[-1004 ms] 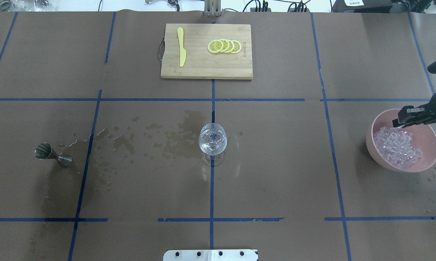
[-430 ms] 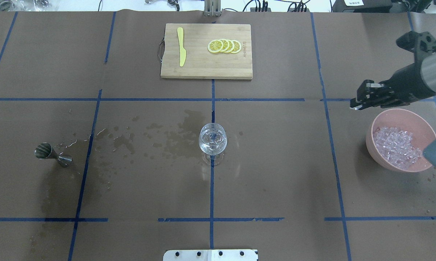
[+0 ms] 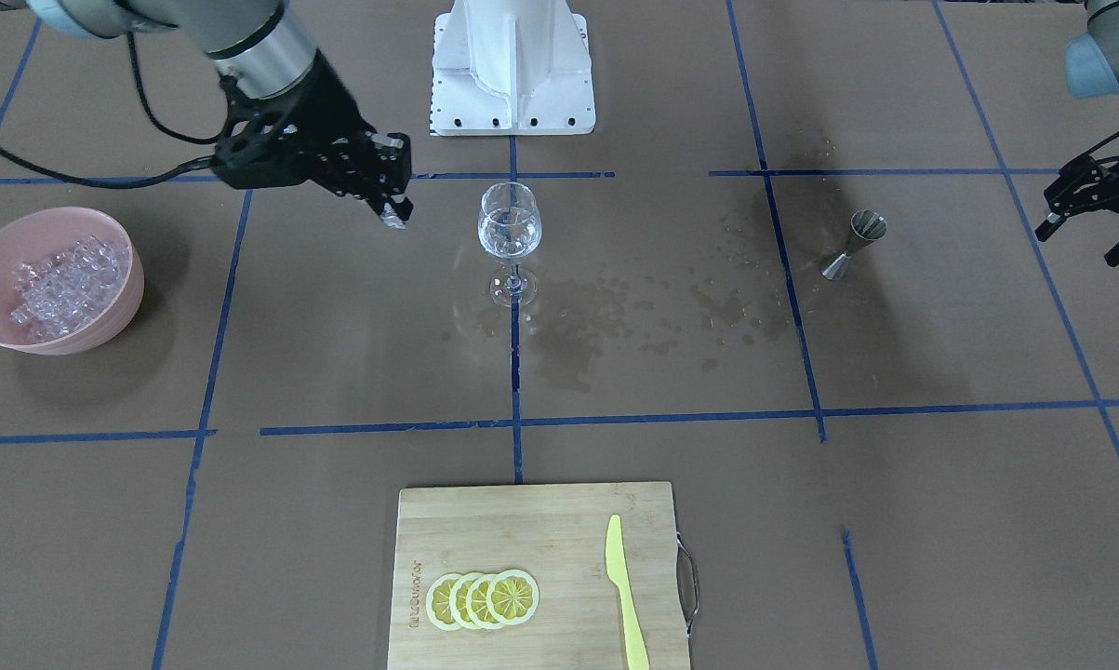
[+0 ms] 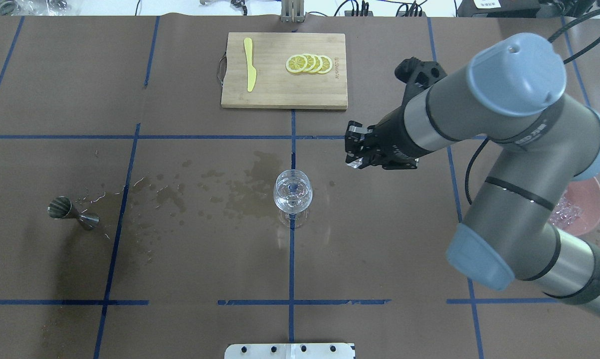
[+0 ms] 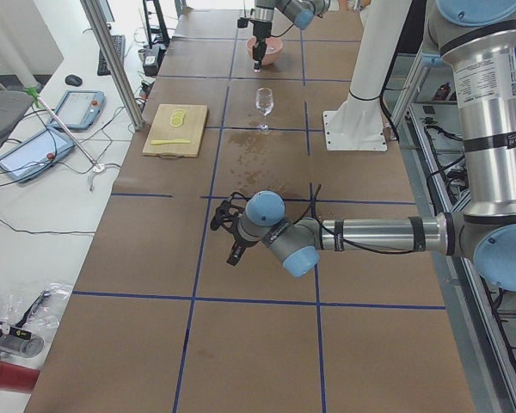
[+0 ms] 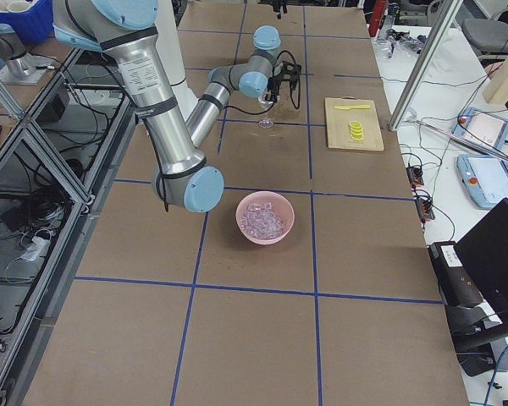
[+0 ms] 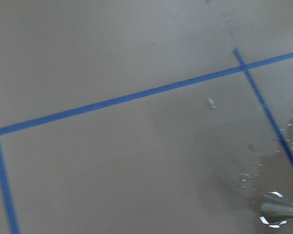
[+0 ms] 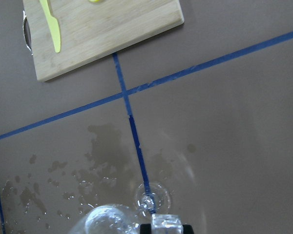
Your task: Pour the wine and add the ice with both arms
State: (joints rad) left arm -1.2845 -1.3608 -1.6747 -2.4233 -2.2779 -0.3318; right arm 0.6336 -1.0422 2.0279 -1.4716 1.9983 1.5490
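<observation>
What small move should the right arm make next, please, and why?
Probably shift the right gripper sideways until it hangs over the wine glass mouth. It grips an ice cube ready to drop, yet it is beside the glass, not above it.

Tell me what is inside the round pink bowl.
A heap of small clear ice cubes lies in the round pink bowl. The cubes cover its bottom, so anything beneath them cannot be seen.
</observation>
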